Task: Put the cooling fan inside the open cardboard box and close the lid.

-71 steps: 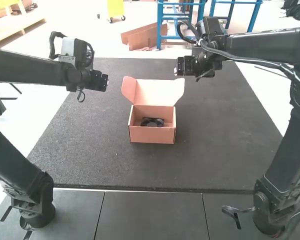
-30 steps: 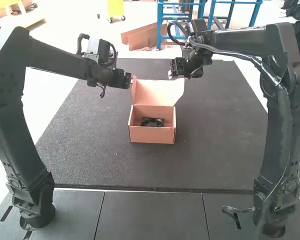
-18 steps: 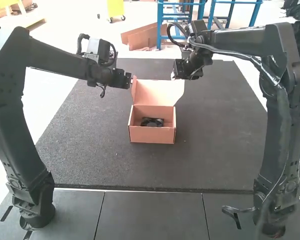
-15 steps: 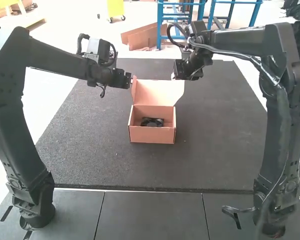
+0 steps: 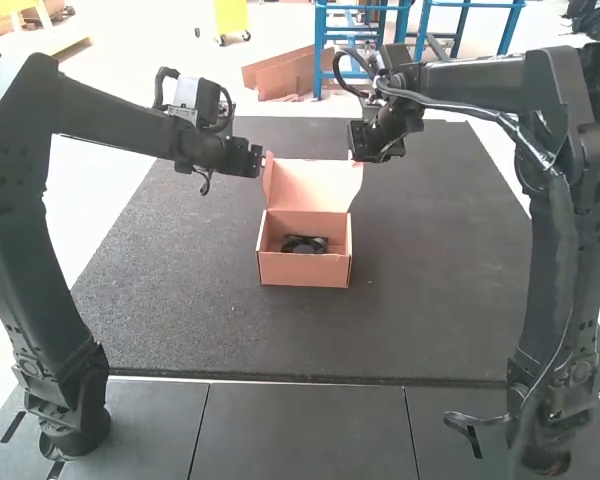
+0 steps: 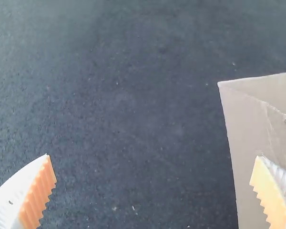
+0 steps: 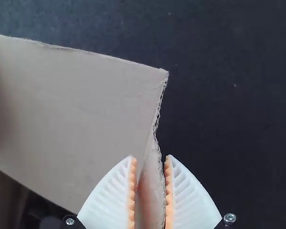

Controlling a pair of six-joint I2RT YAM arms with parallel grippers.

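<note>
The right gripper (image 7: 149, 164) has its white ribbed fingers pressed together on the far right corner of the raised tan cardboard lid (image 5: 310, 185). The board is pinched between the orange pads, probably so the flap can be swung forward and down. That lid stands roughly upright from the back wall of the small tan cardboard box (image 5: 304, 262), which sits on the dark speckled mat (image 5: 450, 280) below this gripper and a little nearer the arms' bases. The black cooling fan (image 5: 305, 243) already lies inside the box, so only the closing appears to remain. The left gripper (image 6: 152, 160) hangs at the lid's opposite upper corner with its fingers wide apart. The cardboard edge sits just beside one pad and bare mat lies beyond the gap, seemingly placed to steady or take that side. Whether that pad touches the board cannot be told. The box's front wall hides most of the fan, leaving only a dark curved part in sight. The lid edge shows between the pinching fingers where it is gripped.
</note>
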